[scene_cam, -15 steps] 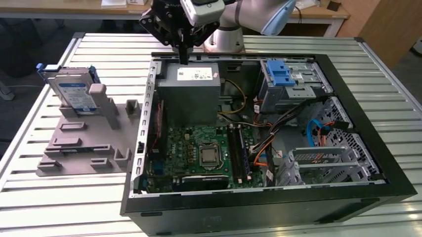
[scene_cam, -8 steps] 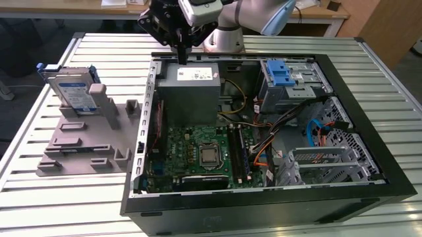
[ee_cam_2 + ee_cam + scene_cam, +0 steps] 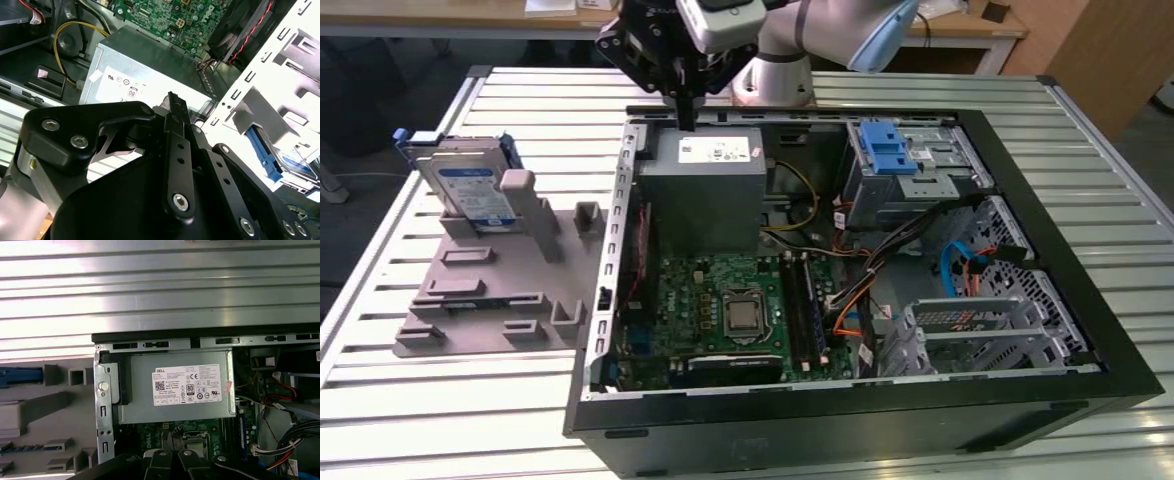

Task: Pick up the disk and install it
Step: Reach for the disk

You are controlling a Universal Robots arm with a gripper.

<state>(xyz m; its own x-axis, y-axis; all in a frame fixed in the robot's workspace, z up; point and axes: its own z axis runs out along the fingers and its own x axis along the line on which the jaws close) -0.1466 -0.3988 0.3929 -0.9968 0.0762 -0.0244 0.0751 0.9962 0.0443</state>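
Disk [image 3: 464, 185] propped in holder [image 3: 494, 300], exterior view | pincer [image 3: 684, 120] together, empty | power supply [image 3: 175, 387] nearby, first wrist view

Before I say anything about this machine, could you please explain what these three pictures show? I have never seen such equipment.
This is a robot arm with a grasping tool at its end. The exterior view comes from a camera standing apart from the arm. Both wrist views come from cameras riding on the arm, looking past the tool.

On the slatted metal table lies an open computer case. Inside it are a green circuit board, a grey power supply box and a silver drive cage with a blue latch.

At the exterior view's left, a grey holder carries the disk, which stands upright in its blue frame.

The tool hangs over the case near the power supply box, shut and holding nothing. The disk is not yet picked up.
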